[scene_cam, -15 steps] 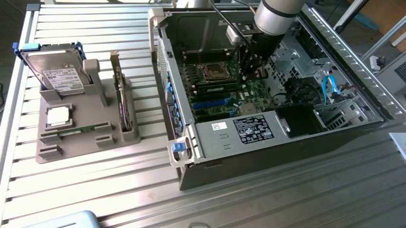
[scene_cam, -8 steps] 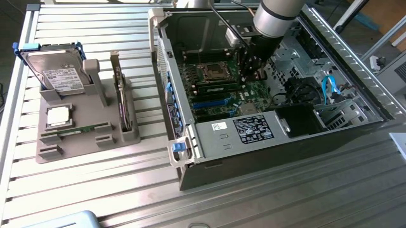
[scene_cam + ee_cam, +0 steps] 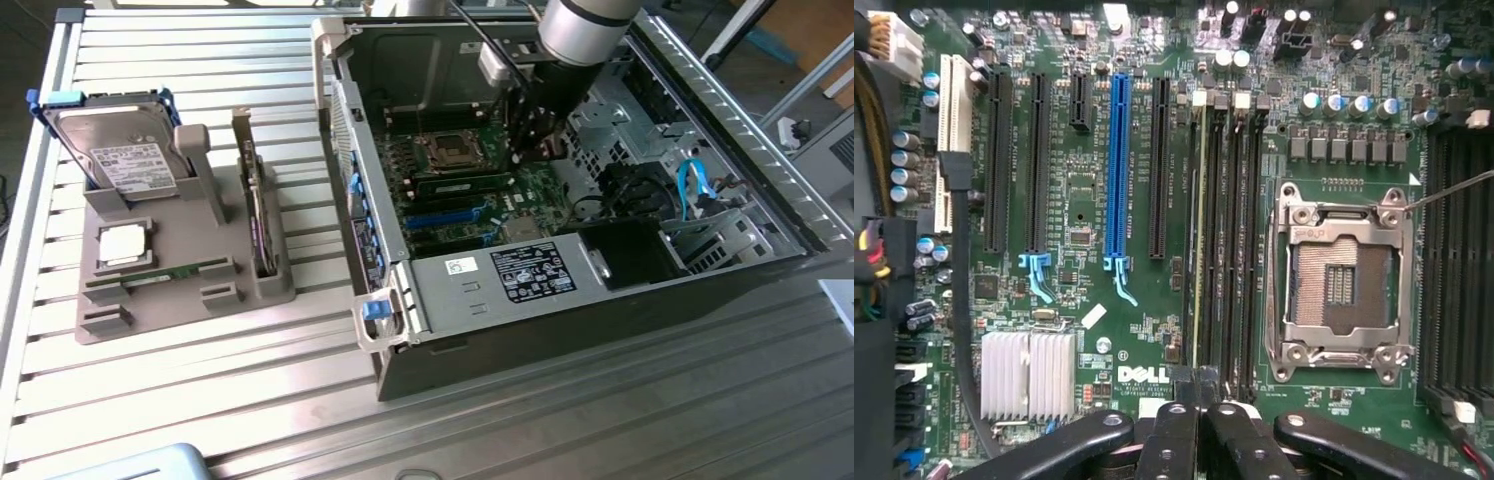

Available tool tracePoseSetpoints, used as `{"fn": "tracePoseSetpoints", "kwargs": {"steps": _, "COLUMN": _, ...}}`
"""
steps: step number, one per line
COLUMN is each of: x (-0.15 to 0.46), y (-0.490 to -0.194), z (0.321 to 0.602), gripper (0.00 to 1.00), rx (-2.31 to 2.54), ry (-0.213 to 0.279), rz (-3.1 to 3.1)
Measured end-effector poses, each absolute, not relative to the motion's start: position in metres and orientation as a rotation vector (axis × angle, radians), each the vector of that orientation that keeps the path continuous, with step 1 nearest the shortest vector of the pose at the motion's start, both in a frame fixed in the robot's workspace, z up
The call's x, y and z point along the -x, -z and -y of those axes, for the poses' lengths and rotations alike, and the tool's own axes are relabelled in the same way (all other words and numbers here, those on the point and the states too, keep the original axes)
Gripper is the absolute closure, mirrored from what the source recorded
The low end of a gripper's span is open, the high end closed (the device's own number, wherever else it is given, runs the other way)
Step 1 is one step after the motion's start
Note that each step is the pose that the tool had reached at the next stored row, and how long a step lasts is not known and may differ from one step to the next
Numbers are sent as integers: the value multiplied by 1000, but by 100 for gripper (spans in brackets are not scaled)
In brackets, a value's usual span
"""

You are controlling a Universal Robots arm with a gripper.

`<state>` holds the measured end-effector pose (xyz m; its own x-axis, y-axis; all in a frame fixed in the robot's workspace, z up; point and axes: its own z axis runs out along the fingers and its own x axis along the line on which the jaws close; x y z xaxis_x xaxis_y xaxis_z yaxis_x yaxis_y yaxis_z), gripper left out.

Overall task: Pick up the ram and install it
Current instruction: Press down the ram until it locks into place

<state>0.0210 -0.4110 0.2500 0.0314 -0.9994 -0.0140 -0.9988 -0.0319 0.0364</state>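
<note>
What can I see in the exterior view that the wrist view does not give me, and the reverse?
Exterior view: the grey holder beside the case, carrying the hard drive and silvery processor, and the arm reaching into the case. Wrist view: the shut fingers, and a thin green edge in a memory slot, likely the ram. Both: the motherboard, its empty processor socket and blue slot.

Open computer case (image 3: pixel 561 200) lies on the slatted table (image 3: pixel 200 400), toward the exterior view's right. Parts holder (image 3: pixel 160 270) sits well apart on the exterior view's left, carrying hard drive (image 3: pixel 120 155), processor chip (image 3: pixel 123 245) and expansion card (image 3: pixel 254 215). Motherboard (image 3: pixel 1084 200) inside case. Arm (image 3: pixel 587 30) reaches down into case; gripper (image 3: pixel 1199 425) over memory slots (image 3: pixel 1229 230), beside CPU socket (image 3: pixel 1341 285). Ram (image 3: pixel 1200 240) stands in one slot.
</note>
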Motion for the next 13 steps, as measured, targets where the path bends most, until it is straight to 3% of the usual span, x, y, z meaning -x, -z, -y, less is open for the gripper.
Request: {"fn": "tracePoseSetpoints", "kwargs": {"steps": 13, "x": 37, "y": -244, "z": 408, "gripper": 90, "rx": -2245, "ry": 53, "rz": 2175}}
